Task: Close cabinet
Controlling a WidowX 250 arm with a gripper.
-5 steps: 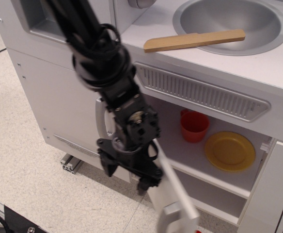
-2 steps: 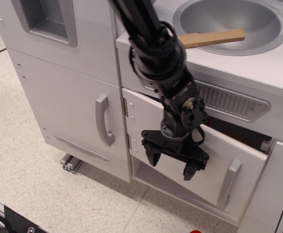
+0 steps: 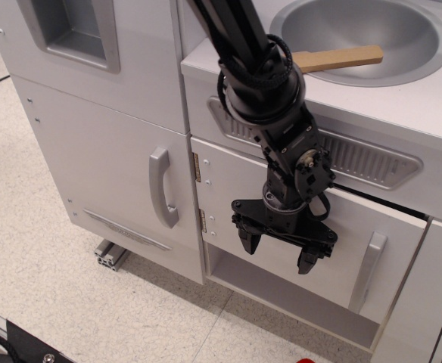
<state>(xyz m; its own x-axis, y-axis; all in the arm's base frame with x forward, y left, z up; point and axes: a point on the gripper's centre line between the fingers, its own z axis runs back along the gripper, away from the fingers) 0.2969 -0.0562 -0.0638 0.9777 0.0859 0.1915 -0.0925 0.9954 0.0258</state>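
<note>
door swing nearly complete. one second back the cabinet (image 3: 281, 227) door stood wide open, edge-on, with the inner shelf exposed; 0.4 s back it was angled partway in; now only a thin dark gap shows along its top right edge, under the vent grille (image 3: 334, 147). hinges (image 3: 198, 168) at the door's left side, grey bar handle (image 3: 366, 261) near its right edge.

gripper (image 3: 280, 246) sits in front of the door face, centre-low, jaws spread wide, nothing held. it has tracked right and up with the door. cannot tell whether the fingertips touch the panel or hover just off it.

cabinet sits below the counter's front edge, under the sink (image 3: 361, 30); wooden spatula (image 3: 336, 58) rests across the sink rim. taller door with curved handle (image 3: 160, 187) to the left, untouched.

judgement: task almost done; a short final push on the handle side should seat the door flush. risk: door rebounding if pressure lifts early.
</note>
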